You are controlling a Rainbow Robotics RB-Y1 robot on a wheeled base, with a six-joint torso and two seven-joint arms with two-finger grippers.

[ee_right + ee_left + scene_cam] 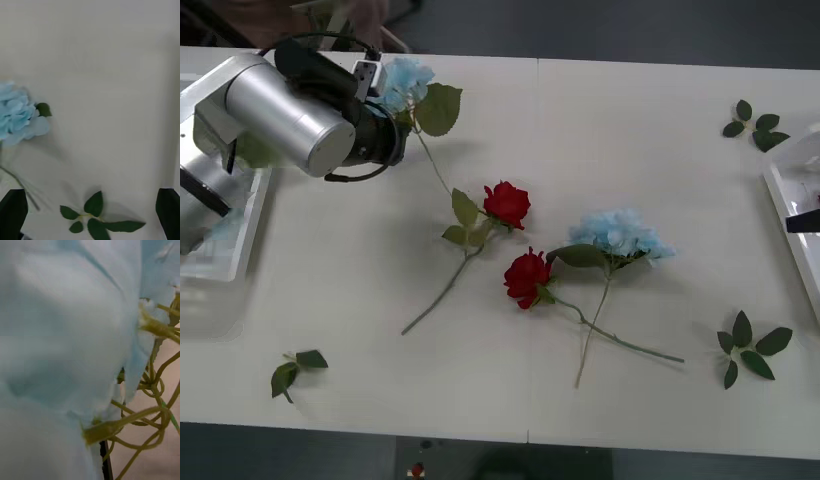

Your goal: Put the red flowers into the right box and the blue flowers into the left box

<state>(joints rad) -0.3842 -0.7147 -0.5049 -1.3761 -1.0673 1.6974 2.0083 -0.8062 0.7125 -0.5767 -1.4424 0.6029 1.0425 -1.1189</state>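
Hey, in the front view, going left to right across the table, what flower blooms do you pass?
Blue hydrangea bloom at the left claw → upper red rose → lower red rose → blue hydrangea lying on the table.

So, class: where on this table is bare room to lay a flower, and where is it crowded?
Free: the far table strip beyond the centre blue flower, and the near-left patch by the lone leaf sprig. Crowded: the centre, where a red rose and the blue flower cross stems.

Two roses lie mid-table, one hydrangea apparently just right.
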